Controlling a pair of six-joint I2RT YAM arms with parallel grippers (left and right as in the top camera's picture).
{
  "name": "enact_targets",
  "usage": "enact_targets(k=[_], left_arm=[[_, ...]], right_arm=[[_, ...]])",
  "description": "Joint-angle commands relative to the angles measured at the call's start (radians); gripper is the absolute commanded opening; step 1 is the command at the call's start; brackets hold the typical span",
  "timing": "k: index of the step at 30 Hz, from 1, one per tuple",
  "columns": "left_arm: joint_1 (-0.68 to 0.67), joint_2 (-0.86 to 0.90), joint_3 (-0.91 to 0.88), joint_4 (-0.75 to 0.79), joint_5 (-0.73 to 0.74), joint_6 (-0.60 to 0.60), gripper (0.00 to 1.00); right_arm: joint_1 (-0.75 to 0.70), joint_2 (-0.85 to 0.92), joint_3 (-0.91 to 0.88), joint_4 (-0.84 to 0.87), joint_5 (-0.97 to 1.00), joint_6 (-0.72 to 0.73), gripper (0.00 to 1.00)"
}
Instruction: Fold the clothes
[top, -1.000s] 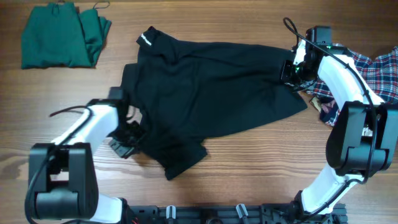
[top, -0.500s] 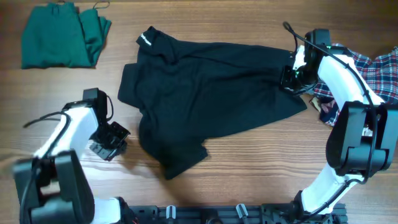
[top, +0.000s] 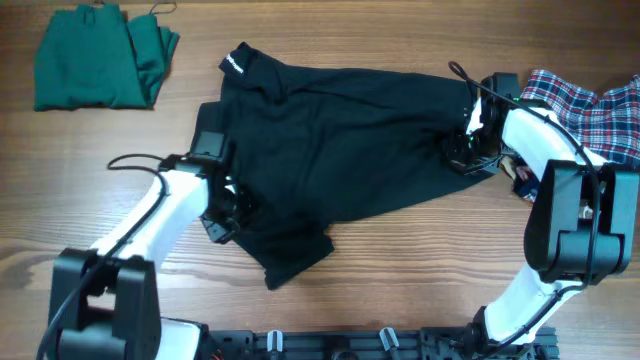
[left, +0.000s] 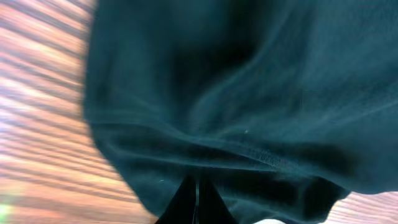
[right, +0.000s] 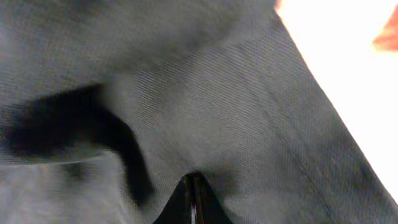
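A black shirt (top: 340, 140) lies spread and rumpled across the middle of the wooden table. My left gripper (top: 226, 212) is at its lower left edge. In the left wrist view its fingers (left: 197, 188) are pressed together over the black cloth (left: 249, 93) by a hem. My right gripper (top: 458, 152) is at the shirt's right edge. In the right wrist view its fingers (right: 193, 182) are shut, with the black fabric (right: 186, 93) puckered at their tips.
A folded green garment (top: 95, 55) lies at the far left corner. A plaid garment (top: 590, 105) is heaped at the right edge, under the right arm. Bare wood (top: 420, 270) shows in front of the shirt.
My left gripper swung out to the left off the shirt, then came back onto its lower left edge. My right gripper slid a little down along the shirt's right edge.
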Motion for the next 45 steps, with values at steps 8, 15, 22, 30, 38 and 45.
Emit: enact_targets(k=[8,15,22,30,38,45], left_arm=[[-0.077,0.101,0.009,0.04,0.042,-0.021,0.05],[-0.077,0.101,0.009,0.032,0.041,-0.012,0.06],[-0.079,0.101,0.009,0.1,0.04,0.063,0.04],[-0.133,0.101,0.009,0.121,0.041,0.053,0.04],[-0.136,0.101,0.009,0.115,0.038,0.032,0.04],[-0.136,0.101,0.008,0.08,0.045,0.001,0.04]], right_arm=[[-0.003,-0.005,-0.01,-0.27,0.163,0.18,0.04],[-0.003,-0.005,-0.113,-0.285,0.238,0.254,0.04],[-0.003,-0.055,-0.152,-0.139,0.218,0.286,0.04],[-0.003,-0.369,-0.152,-0.115,0.218,0.264,0.04],[-0.003,-0.386,-0.193,0.002,0.209,0.213,0.04],[-0.003,-0.372,-0.328,0.117,0.21,0.219,0.04]])
